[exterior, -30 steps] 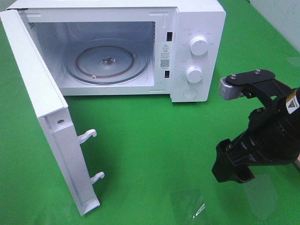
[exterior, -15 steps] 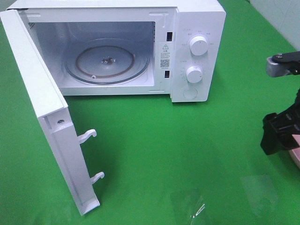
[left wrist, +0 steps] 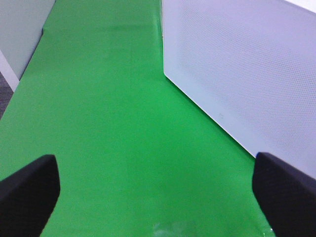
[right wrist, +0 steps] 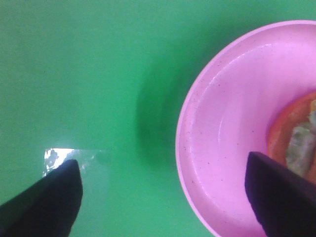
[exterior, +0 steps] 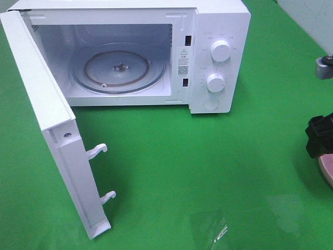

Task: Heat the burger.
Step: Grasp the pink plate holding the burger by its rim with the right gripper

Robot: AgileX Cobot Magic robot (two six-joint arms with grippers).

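Observation:
The burger (right wrist: pixel 290 134) shows only in the right wrist view, as an orange-brown bun edge with a bit of green, lying on a pink plate (right wrist: pixel 222 138). My right gripper (right wrist: pixel 160 197) hangs open above the plate's rim, one finger (right wrist: pixel 281 197) over the plate and the other over the green cloth. In the high view, one black finger (exterior: pixel 319 136) sits at the far right edge, just above the pink plate (exterior: pixel 327 171). The white microwave (exterior: pixel 218 31) stands at the back with its door (exterior: pixel 47 120) swung wide open. My left gripper (left wrist: pixel 158 197) is open over bare cloth beside that door's outer face (left wrist: pixel 247 74).
A glass turntable (exterior: pixel 118 69) lies inside the microwave's cavity. Two dials (exterior: pixel 221 51) sit on its right panel. The open door juts toward the table's front left. A patch of clear tape (exterior: pixel 210 229) glints on the green cloth near the front.
My right arm has swung to the right, from beside the microwave's panel to the frame's edge over the pink plate. Its jaws stay open. The microwave has not moved.

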